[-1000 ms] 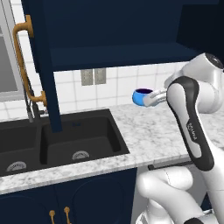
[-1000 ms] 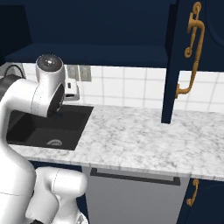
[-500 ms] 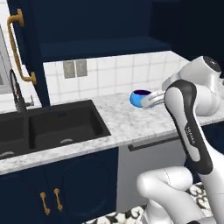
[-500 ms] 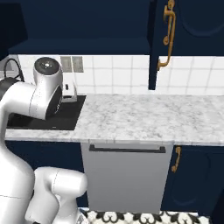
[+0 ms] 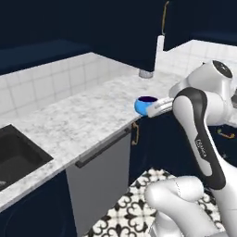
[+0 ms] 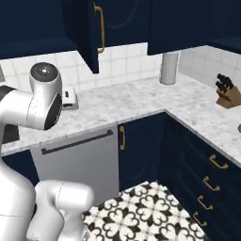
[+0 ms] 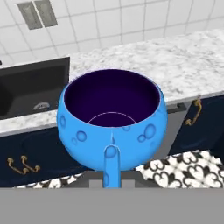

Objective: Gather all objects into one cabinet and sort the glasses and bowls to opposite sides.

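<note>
Bowl [image 7: 112,118] within closed end effector [image 7: 112,173]

left base view: behind arm's left, looks down along table [image 5: 78,120] toward corner | right base view: behind arm's right, faces same table corner | hand view: close on blue bowl [image 7: 112,118], facing sink [image 7: 33,85] | shared: table, tiled wall

The bowl [image 7: 112,120] is bright blue outside with round bubble marks, and dark navy-purple inside. The table [image 5: 78,120] is white-grey speckled marble, the wall tiles [image 6: 127,59] are white, and the cabinets [image 6: 141,150] are dark navy with brass handles [image 6: 100,29]. The floor [image 6: 150,212] has a black and white ornament pattern, the sink [image 7: 30,85] is black and the knife block [image 6: 227,96] is light brown
</note>
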